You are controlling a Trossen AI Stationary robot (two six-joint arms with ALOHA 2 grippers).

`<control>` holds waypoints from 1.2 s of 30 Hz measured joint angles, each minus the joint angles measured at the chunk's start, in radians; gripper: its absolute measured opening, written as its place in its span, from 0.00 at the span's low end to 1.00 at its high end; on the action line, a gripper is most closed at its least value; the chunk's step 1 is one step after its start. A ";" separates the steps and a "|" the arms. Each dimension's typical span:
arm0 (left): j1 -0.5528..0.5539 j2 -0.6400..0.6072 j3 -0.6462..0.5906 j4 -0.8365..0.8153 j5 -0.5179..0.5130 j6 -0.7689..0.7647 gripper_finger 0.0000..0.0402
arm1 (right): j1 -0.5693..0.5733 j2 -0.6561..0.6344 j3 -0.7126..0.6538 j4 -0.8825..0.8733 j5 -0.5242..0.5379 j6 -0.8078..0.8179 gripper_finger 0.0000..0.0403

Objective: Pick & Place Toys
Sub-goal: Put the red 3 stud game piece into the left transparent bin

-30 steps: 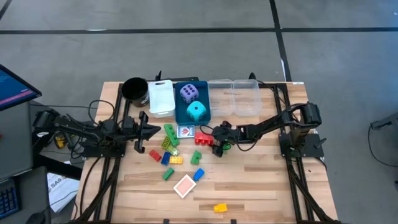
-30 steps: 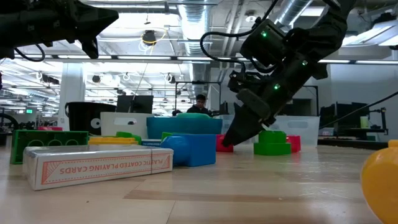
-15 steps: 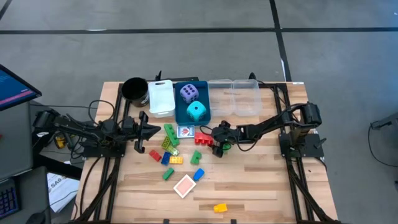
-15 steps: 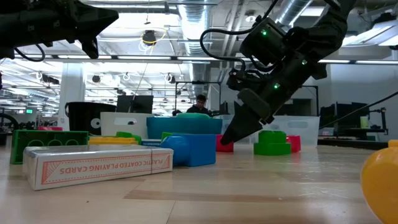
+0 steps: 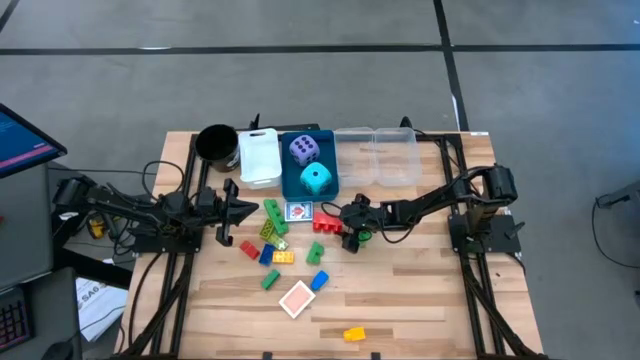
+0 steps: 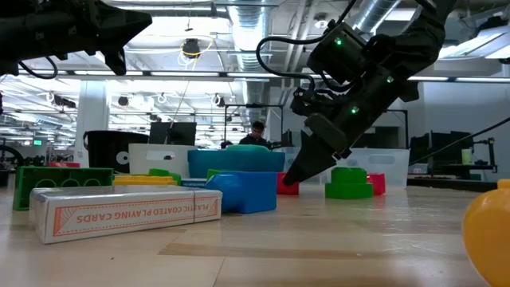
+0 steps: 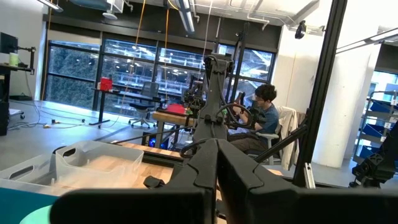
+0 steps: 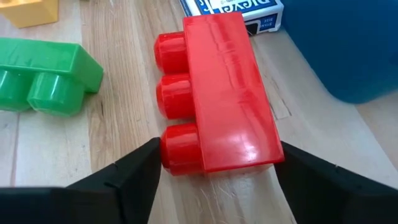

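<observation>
The right end effector (image 8: 214, 168) sits low on the surface, fingers closed on the red brick (image 8: 217, 93). Next it should lift.

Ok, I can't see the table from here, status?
Right gripper jaws astride red brick, now clamped. Left gripper shut, waiting at table's left. Green brick and card box close by.

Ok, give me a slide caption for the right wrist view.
Right end effector straddles a red three-stud brick, fingers on both sides, now clamped.
</observation>
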 joint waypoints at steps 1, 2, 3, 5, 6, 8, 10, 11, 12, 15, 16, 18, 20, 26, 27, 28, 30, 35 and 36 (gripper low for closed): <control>0.000 0.000 0.000 0.000 0.000 0.000 0.01 | 0.000 0.000 0.000 0.000 0.000 0.000 0.69; 0.000 0.000 0.000 0.000 0.000 0.000 0.01 | 0.000 0.000 0.000 0.000 0.000 0.000 0.69; 0.000 0.000 0.000 0.000 0.000 0.000 0.01 | 0.000 0.000 0.000 0.000 0.000 0.000 0.69; 0.000 0.000 0.000 0.000 0.000 0.000 0.01 | 0.000 0.000 0.000 0.000 0.000 0.002 0.69; 0.000 0.000 0.000 0.000 0.000 0.000 0.01 | 0.000 0.000 0.000 0.000 0.000 0.006 0.69; 0.000 0.000 0.000 0.000 0.000 0.000 0.01 | 0.000 0.000 0.000 0.000 0.000 0.007 0.69; 0.000 0.000 0.000 0.000 0.000 0.000 0.01 | 0.000 0.000 0.000 0.000 0.000 0.008 0.69; 0.000 0.000 0.000 0.000 0.000 0.000 0.01 | 0.000 0.000 0.000 0.001 0.000 0.009 0.69; 0.000 0.000 0.000 0.000 0.000 0.000 0.01 | 0.000 0.000 0.000 0.003 0.000 0.014 0.69; 0.000 0.000 0.000 0.000 0.000 0.000 0.01 | 0.004 0.000 0.000 0.017 0.000 0.015 0.69; 0.000 0.000 0.000 0.000 0.000 0.000 0.01 | 0.006 0.000 0.000 0.018 0.000 0.014 0.69; 0.000 0.000 0.000 0.000 0.000 0.000 0.01 | 0.012 0.000 0.007 0.010 -0.010 0.011 0.69; 0.000 0.000 0.000 0.000 0.000 0.000 0.01 | 0.020 -0.014 0.011 0.003 -0.031 0.011 0.69; 0.000 0.000 0.000 -0.001 0.000 0.000 0.01 | 0.043 -0.130 0.018 -0.088 -0.023 0.023 0.69; 0.000 0.000 0.000 0.000 0.000 0.000 0.01 | 0.045 -0.160 0.018 -0.107 -0.013 0.024 0.69; 0.000 0.000 0.000 0.000 0.000 0.000 0.01 | 0.051 -0.190 0.018 -0.124 0.008 0.024 0.69; 0.000 0.000 0.000 0.000 0.000 0.000 0.01 | 0.062 -0.258 0.018 -0.176 0.072 0.020 0.69; 0.000 0.000 0.000 0.000 0.000 0.000 0.01 | 0.062 -0.427 0.018 -0.333 0.252 0.007 0.68; 0.000 0.000 0.000 0.000 0.000 0.000 0.01 | 0.058 -0.456 0.018 -0.362 0.286 0.009 0.68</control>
